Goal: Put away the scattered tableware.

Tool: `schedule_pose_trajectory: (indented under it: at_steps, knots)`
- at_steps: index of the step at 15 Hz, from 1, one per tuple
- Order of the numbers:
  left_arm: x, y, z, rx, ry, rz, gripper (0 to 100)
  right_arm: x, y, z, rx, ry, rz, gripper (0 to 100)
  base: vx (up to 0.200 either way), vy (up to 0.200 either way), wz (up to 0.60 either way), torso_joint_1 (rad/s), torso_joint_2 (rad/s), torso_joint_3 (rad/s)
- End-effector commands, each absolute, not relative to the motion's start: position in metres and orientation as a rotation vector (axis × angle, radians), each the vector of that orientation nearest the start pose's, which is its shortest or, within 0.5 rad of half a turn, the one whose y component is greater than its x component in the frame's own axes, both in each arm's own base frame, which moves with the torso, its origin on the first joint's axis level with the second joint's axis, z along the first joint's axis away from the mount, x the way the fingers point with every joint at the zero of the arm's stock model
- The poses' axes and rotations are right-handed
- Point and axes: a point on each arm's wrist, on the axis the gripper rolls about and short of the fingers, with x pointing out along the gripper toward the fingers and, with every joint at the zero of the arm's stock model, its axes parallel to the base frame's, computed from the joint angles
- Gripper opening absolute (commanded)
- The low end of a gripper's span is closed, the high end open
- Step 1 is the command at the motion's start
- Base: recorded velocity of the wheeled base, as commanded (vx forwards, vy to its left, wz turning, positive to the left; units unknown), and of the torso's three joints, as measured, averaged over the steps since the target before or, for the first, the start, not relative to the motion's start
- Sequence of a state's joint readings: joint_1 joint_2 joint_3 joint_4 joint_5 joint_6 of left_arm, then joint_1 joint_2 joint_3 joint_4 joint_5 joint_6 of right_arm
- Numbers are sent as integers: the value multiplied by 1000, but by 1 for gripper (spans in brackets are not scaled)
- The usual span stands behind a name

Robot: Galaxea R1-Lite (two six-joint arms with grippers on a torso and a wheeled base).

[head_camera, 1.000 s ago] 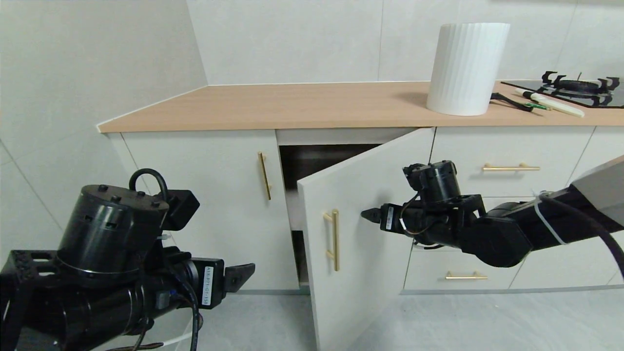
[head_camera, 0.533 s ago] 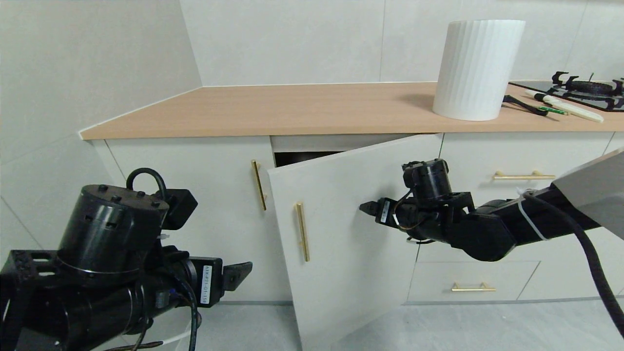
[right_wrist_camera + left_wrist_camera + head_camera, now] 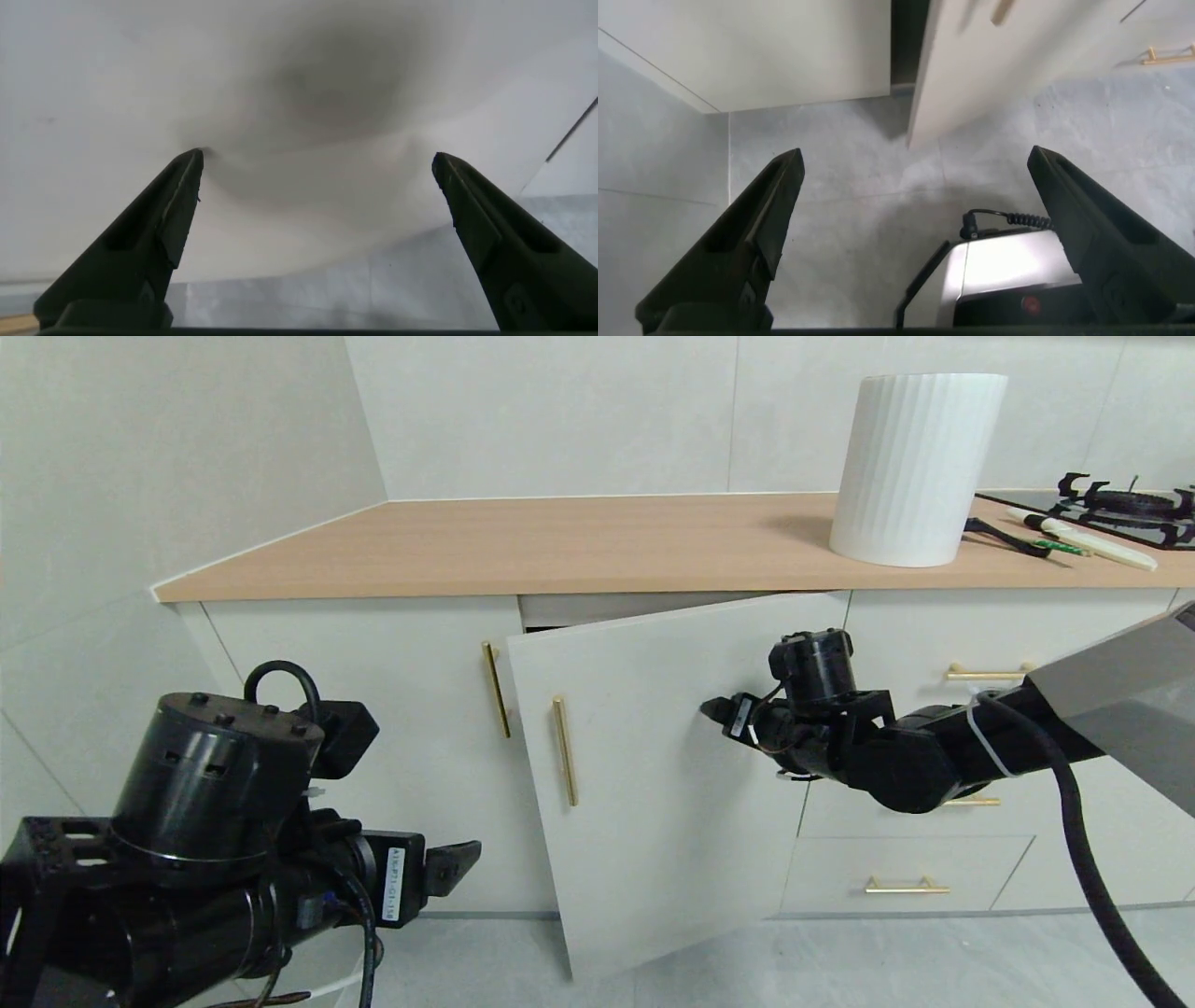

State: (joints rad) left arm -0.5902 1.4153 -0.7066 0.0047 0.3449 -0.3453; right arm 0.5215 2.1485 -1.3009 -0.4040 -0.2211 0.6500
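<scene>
A white cabinet door [image 3: 653, 775] with a gold handle [image 3: 563, 751] stands slightly ajar under the wooden counter [image 3: 560, 541]. My right gripper [image 3: 714, 709] is open, and its fingertips rest against the door's face [image 3: 308, 103], well to the right of the handle. My left gripper [image 3: 457, 863] hangs low at the left, open and holding nothing, above the grey floor [image 3: 859, 196]. On the counter's far right lie a white-handled utensil [image 3: 1088, 541] and a black one [image 3: 1004, 537].
A tall white ribbed container [image 3: 915, 467] stands on the counter beside the utensils. A black stove burner [image 3: 1120, 504] sits at the far right. Drawers with gold handles [image 3: 990, 672] lie right of the door, and another closed door [image 3: 373, 737] lies left of it.
The cabinet door has swung from about half open to slightly ajar, with my right gripper following against its face. The head camera also shifted. My left arm stayed put.
</scene>
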Motion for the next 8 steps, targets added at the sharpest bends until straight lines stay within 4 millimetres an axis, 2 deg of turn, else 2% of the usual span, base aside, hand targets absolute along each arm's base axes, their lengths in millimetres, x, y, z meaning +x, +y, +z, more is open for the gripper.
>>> schedule_pose_trajectory:
  at_steps: [1, 8]
  knots:
    - [180, -112, 173, -9, 667, -121, 100, 377, 209, 127, 479, 485, 146, 100, 0, 0, 0, 0, 0, 0]
    - [181, -112, 173, -8, 670, -119, 100, 395, 213, 112, 463, 435, 20, 100, 0, 0, 0, 0, 0, 0]
